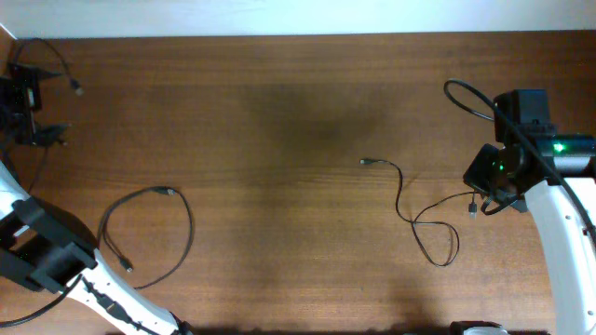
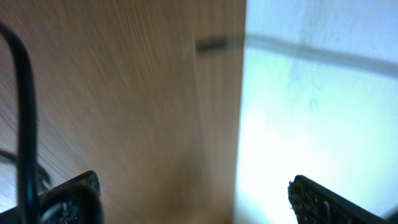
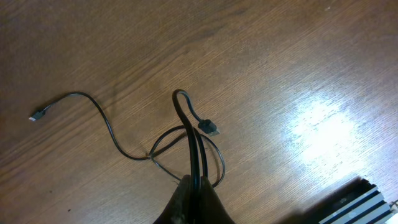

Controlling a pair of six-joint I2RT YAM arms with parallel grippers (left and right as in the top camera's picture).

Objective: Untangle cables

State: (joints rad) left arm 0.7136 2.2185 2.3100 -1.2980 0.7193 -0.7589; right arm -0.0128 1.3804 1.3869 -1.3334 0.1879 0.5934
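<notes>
Right gripper: jaws closed tight on a doubled strand of the right cable; from overhead it sits at 3 o'clock of the table.
Left gripper: jaws spread wide, holding nothing and touching nothing; the table edge shows between its tips.
Table: brown wood grain; a pale surface lies past its edge in the left wrist view.
Arm wiring: a thick black lead arcs at 12 o'clock of the right gripper; another crosses the left wrist view at 9 o'clock.
Right cable: the pinched strand bends over at 12 o'clock of the jaws, with one plug just beside the bend; a small loop lies on the wood; the free tail ends at 10 o'clock.
Left cable: one open loop lying flat at 8 o'clock of the table, well apart from the right cable, untouched.
</notes>
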